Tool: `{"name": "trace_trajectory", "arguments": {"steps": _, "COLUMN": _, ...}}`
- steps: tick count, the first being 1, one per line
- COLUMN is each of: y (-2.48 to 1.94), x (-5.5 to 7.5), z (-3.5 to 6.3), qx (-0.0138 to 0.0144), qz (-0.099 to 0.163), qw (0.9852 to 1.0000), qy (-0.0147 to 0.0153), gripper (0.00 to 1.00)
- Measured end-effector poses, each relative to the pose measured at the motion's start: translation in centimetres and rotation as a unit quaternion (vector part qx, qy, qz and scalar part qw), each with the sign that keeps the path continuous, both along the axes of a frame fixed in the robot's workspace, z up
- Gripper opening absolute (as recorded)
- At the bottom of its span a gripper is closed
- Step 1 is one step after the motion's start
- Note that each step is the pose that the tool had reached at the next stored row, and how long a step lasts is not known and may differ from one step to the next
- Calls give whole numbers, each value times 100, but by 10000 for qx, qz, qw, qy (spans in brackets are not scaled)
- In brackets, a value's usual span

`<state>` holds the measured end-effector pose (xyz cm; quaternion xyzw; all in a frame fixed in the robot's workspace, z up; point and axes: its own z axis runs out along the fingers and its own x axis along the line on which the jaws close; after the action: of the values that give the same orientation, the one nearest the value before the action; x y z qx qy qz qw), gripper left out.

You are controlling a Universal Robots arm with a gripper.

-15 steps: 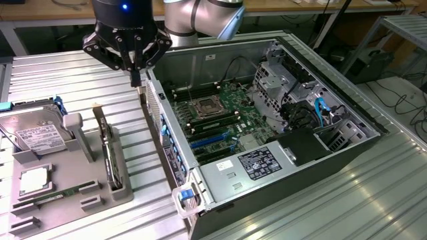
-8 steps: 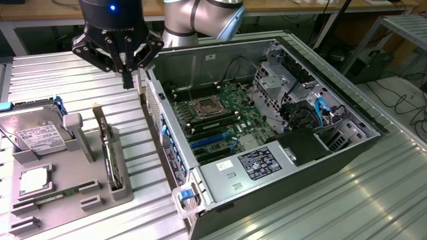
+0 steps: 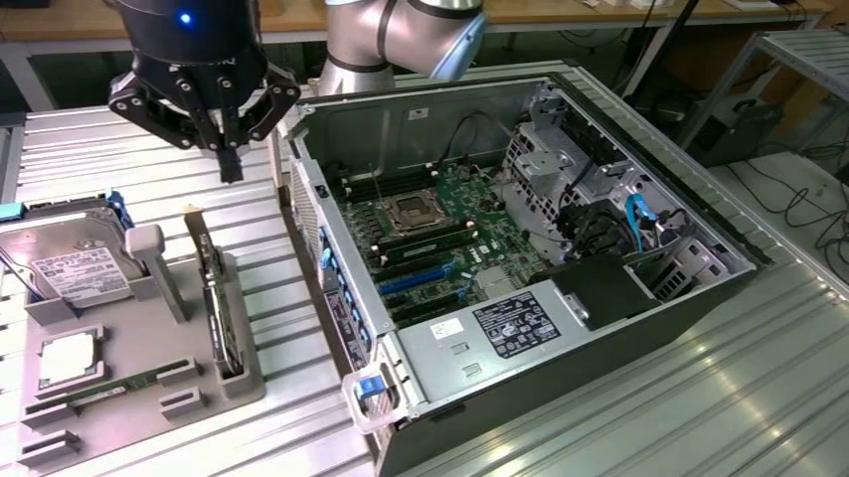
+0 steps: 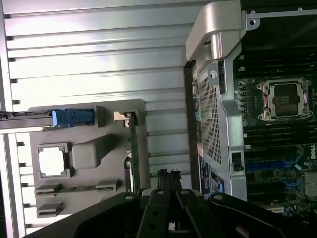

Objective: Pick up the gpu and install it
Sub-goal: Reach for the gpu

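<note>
Grey moulded plastic holds the parts. The gpu (image 3: 217, 298) stands on its long edge in a slot of the fixture tray (image 3: 159, 343), below the claw (image 3: 231, 167), which does not touch it. We judge the upright stance deliberate, since it offers the card's thin top edge to a pinch from above.

The claw hangs in the air with its fingers drawn together and nothing between them, tips pointing straight down towards the tray. Seen from the wrist, the card runs edge-on a little to one side of the fingertips' line, so we read the claw as near its mark but not yet over it.

Farther from the claw on the same tray, beyond the gpu, sit a silver hard drive (image 3: 74, 263), a bare processor (image 3: 60, 358) and a green memory stick (image 3: 113, 390). Each has its own recess, and we take that to mean every part waits at a known spot.

On the claw's other side, just beside it, the desktop computer case (image 3: 558, 248) lies on its side with the panel off and the motherboard (image 3: 424, 229) facing up. We take it this leaves the blue expansion slots (image 3: 414, 281) open to a card lowered from above. The power supply (image 3: 511, 328) lies along one side of the case, at the end nearest the tray.

Everything rests on a ribbed aluminium table (image 3: 743, 397). The card is in its holder, and we judge the pick not yet made.
</note>
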<state>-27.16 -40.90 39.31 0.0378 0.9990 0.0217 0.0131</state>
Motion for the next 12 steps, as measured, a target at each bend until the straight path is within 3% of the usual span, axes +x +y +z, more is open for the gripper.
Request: {"name": "trace_trajectory", "arguments": {"steps": 12, "y": -58, "x": -344, "z": 0, "qx": 0, "qz": 0, "qw": 10000, "qy": 0, "gripper": 11}}
